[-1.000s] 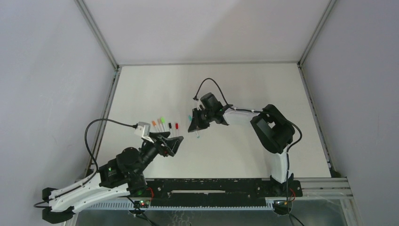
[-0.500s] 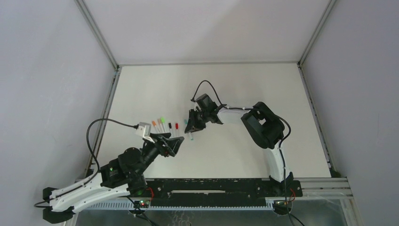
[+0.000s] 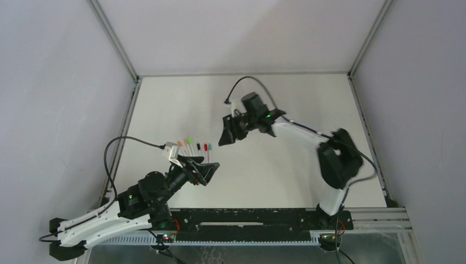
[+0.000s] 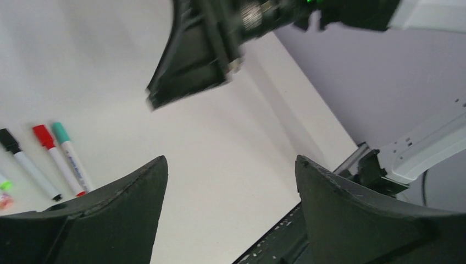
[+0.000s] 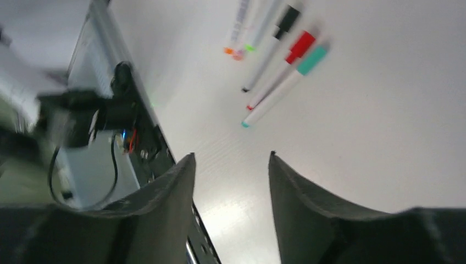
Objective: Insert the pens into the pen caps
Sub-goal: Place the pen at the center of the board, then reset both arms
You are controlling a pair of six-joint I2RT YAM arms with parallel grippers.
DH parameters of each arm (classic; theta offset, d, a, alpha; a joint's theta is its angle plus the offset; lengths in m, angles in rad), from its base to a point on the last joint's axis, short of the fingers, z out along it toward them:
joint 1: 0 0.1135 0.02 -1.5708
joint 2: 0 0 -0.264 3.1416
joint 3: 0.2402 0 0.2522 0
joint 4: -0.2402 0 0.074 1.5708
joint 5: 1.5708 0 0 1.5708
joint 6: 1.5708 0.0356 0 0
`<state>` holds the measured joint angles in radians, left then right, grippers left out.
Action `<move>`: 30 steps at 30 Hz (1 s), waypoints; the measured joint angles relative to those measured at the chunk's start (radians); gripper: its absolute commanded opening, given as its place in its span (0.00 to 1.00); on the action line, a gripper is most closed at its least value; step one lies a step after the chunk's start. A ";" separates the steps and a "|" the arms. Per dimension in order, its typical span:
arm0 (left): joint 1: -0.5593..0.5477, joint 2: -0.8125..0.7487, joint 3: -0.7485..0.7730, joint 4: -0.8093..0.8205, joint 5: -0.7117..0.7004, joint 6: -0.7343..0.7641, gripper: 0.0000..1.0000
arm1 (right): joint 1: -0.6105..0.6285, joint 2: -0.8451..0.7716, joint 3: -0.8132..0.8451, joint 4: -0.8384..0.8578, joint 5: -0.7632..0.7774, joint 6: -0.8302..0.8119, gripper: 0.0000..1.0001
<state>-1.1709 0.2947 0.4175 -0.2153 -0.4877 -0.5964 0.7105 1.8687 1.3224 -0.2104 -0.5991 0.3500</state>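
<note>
Shows teal pen (image 5: pixel 286 83) newly set down, capped, beside red pen (image 5: pixel 299 46) left of centre of table; right tool (image 5: pixel 231 157) lifted clear, parted, empty; left tool (image 4: pixel 231 159) wide, empty; capping seemingly complete.

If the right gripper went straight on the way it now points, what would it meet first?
Most likely the teal-capped pen, which lies just ahead of the open right gripper. Depth is unclear, so it might touch the table first.

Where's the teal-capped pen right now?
In the top view, the teal-capped pen lies left of centre, rightmost in the row, beside the red-capped pen.
</note>
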 measured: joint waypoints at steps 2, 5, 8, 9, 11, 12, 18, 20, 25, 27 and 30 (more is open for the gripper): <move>0.000 0.000 0.005 0.016 0.020 0.003 0.98 | -0.036 -0.122 -0.002 -0.054 -0.055 -0.138 0.74; 0.000 0.016 0.023 0.034 0.043 0.016 1.00 | -0.119 -0.336 -0.022 -0.124 -0.106 -0.350 0.91; 0.008 0.063 0.082 0.039 0.056 0.049 1.00 | -0.225 -0.550 -0.064 -0.190 -0.107 -0.513 1.00; 0.018 0.084 0.106 0.040 0.059 0.060 1.00 | -0.269 -0.616 -0.077 -0.208 -0.103 -0.554 1.00; 0.076 0.132 0.176 0.030 0.083 0.084 1.00 | -0.379 -0.739 -0.096 -0.243 -0.100 -0.600 1.00; 0.121 0.153 0.211 0.026 0.103 0.092 1.00 | -0.436 -0.786 -0.098 -0.252 -0.101 -0.607 1.00; 0.551 0.243 0.402 -0.031 0.343 0.100 1.00 | -0.741 -0.933 -0.048 -0.306 -0.037 -0.543 1.00; 0.687 0.294 0.512 -0.092 0.436 0.101 1.00 | -0.797 -0.942 0.024 -0.336 0.008 -0.517 1.00; 0.810 0.415 0.820 -0.243 0.542 0.151 1.00 | -0.820 -0.966 0.201 -0.384 0.058 -0.487 1.00; 0.814 0.440 0.927 -0.293 0.555 0.180 1.00 | -0.820 -0.969 0.262 -0.400 0.068 -0.459 1.00; 0.814 0.440 1.019 -0.353 0.563 0.214 1.00 | -0.820 -0.969 0.363 -0.415 0.089 -0.402 0.99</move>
<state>-0.3565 0.7345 1.4368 -0.5682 0.0750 -0.3828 -0.1097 0.8993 1.6855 -0.6254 -0.5098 -0.0525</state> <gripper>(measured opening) 0.996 0.993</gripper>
